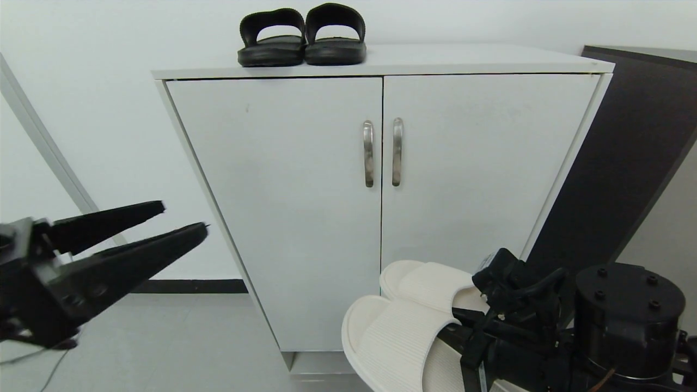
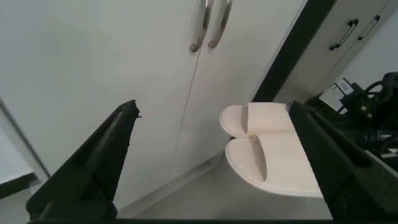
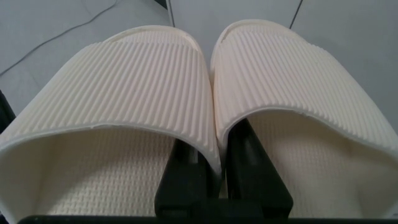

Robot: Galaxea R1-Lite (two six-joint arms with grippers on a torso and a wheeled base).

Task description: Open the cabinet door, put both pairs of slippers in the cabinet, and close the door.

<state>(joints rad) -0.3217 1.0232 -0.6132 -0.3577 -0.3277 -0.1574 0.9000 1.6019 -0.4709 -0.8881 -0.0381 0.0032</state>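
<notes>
The white cabinet point(image 1: 283, 190) stands with both doors closed, its two metal handles point(image 1: 383, 152) side by side in the middle. A pair of black slippers point(image 1: 302, 38) rests on its top, left of centre. My right gripper point(image 1: 463, 326) is low, in front of the right door, shut on a pair of white ribbed slippers point(image 1: 403, 321). In the right wrist view one finger reaches into each slipper point(image 3: 199, 93) and the two pinch the inner sides together. My left gripper point(image 1: 185, 216) hangs open and empty, left of the cabinet. In its wrist view the white slippers point(image 2: 267, 149) lie beyond its fingers.
A dark panel point(image 1: 626, 163) stands upright right of the cabinet. A black baseboard point(image 1: 190, 286) runs along the white wall on the left, above grey floor. Another cabinet with black handles point(image 2: 354, 31) stands further right.
</notes>
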